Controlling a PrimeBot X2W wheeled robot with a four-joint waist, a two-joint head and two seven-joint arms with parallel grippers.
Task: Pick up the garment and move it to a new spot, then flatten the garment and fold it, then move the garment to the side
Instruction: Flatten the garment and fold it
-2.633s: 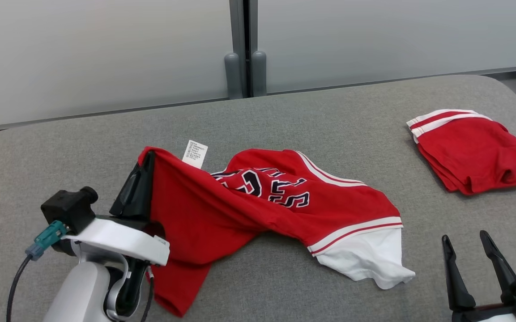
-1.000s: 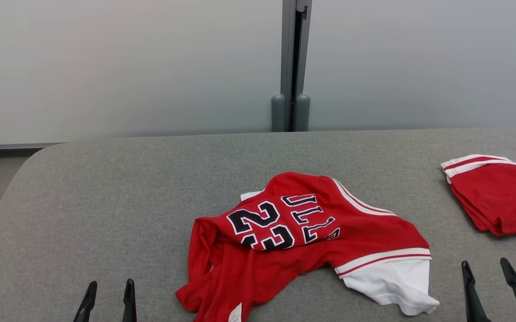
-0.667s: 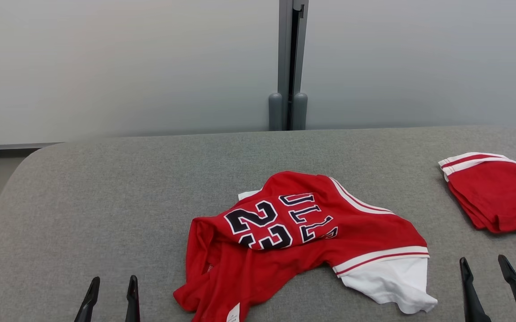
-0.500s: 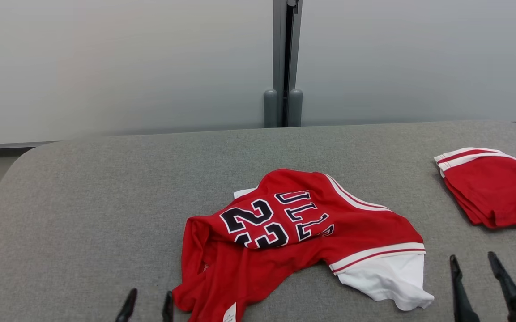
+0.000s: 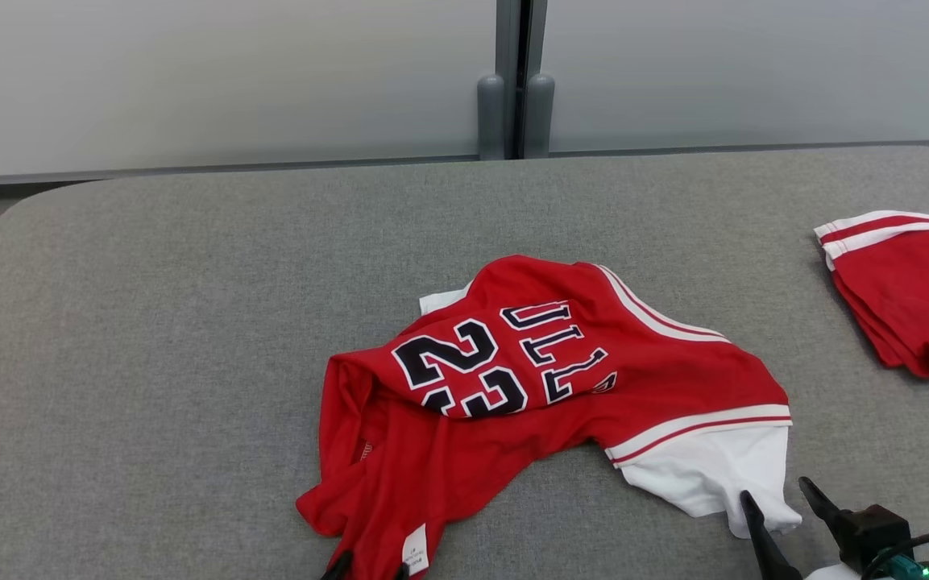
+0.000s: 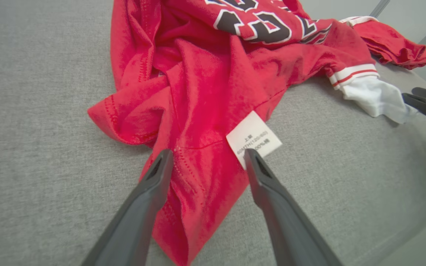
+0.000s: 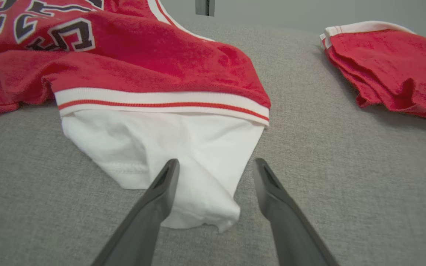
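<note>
A crumpled red garment (image 5: 545, 379) with the number 23 and dark white-edged lettering lies at the middle of a grey padded table (image 5: 150, 322), nearer the front edge than the far wall. The robot's left gripper (image 6: 208, 155) stands with its two dark fingers spread apart at the garment's near left hem. One finger is over the red cloth and the other is at the corner of a white care label (image 6: 253, 138); whether the tips press on the fabric cannot be told. To the right, the right gripper (image 7: 215, 162) is likewise wide apart, holding nothing. Its fingers straddle the loose near end of the white sleeve (image 7: 168, 147) that sticks out below a red-and-white striped band. A second red garment (image 5: 915, 298) with white trim lies folded at the far right of the table, well apart from the first. Pale wall panels (image 5: 190, 72) rise behind the table
</note>
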